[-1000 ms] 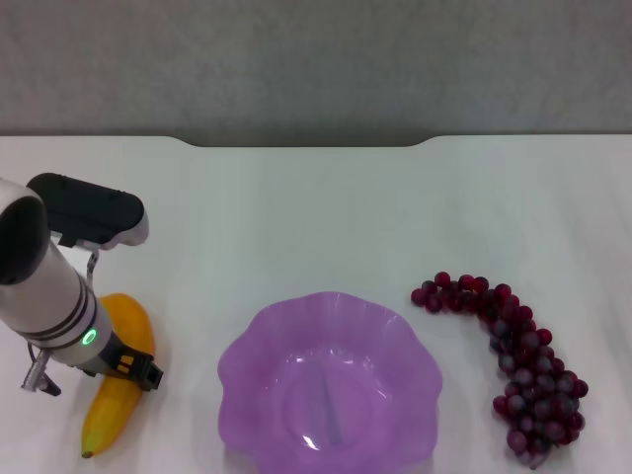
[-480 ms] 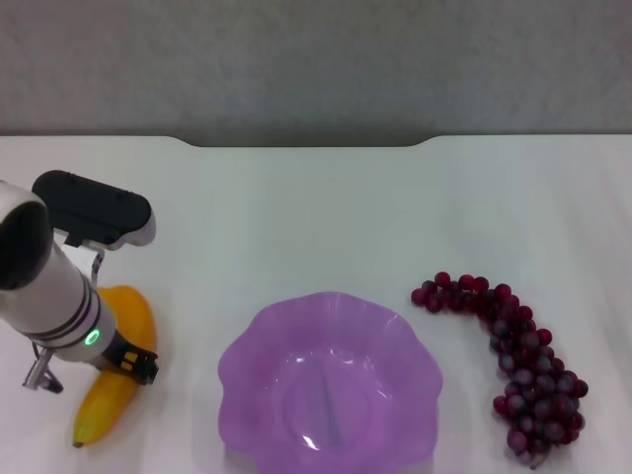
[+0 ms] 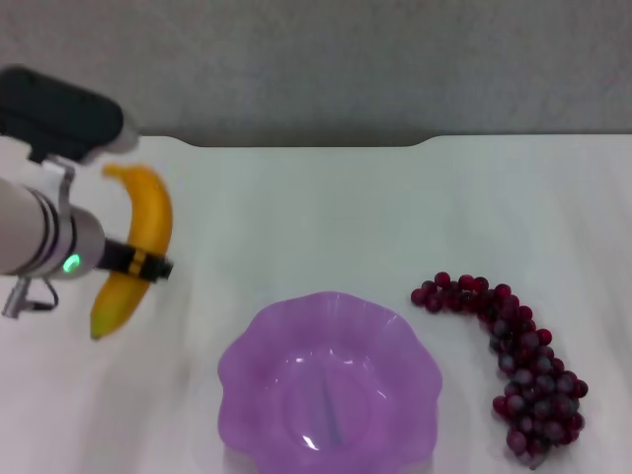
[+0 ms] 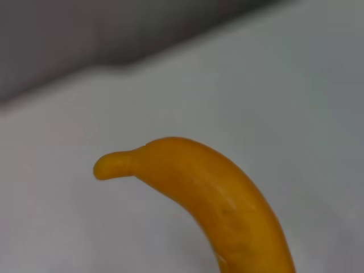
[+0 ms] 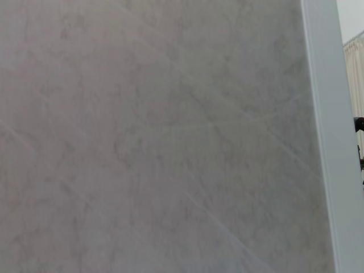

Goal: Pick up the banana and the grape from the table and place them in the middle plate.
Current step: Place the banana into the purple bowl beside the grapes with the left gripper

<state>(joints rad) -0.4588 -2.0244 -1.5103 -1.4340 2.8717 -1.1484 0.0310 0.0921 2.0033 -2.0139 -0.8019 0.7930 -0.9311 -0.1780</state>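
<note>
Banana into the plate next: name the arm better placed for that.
Left. Its hand holds the banana lifted off the table, just left of the plate. The right arm shows nowhere in the head view.

Curved yellow-orange banana (image 3: 135,247) aloft at left, greenish tip down. Dark red-purple grape bunch (image 3: 513,370) lies right on white table (image 3: 326,217). Translucent purple scalloped plate (image 3: 247,360) near centre.

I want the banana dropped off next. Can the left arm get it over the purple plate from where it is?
Probably yes. The left pincer holds the banana above the table, and nothing stands between it and the empty middle plate; the grape lies on the plate's far side.
</note>
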